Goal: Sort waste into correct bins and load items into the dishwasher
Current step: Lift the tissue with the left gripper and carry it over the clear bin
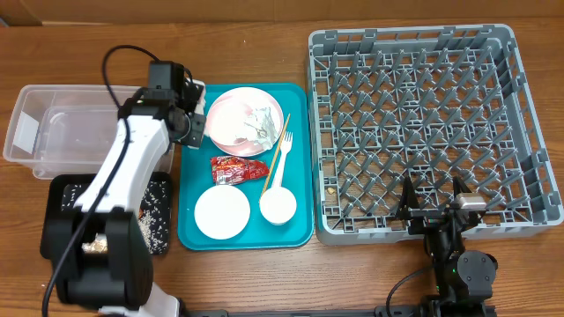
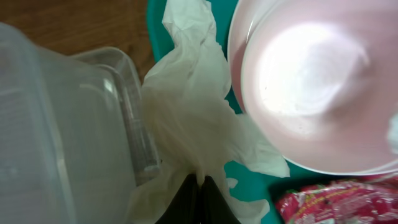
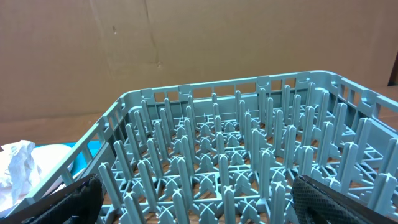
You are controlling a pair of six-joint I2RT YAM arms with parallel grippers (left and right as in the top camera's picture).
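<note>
The left gripper [image 2: 202, 186], the nearer arm, clenches a crumpled white paper napkin [image 2: 186, 118] at the left edge of the teal plastic tray [image 1: 300, 220], with the clear rectangular plastic tub [image 2: 62, 137] just to its left (the right gripper [image 1: 432, 204] gapes open by the grey pegged plastic rack [image 1: 423, 114]).

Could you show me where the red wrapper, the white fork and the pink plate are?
red wrapper [image 1: 238, 169]: overhead view, middle of its shiny surface.
white fork [image 1: 283, 160]: overhead view, on its handle.
pink plate [image 1: 225, 113]: overhead view, bare left part of its face.
</note>
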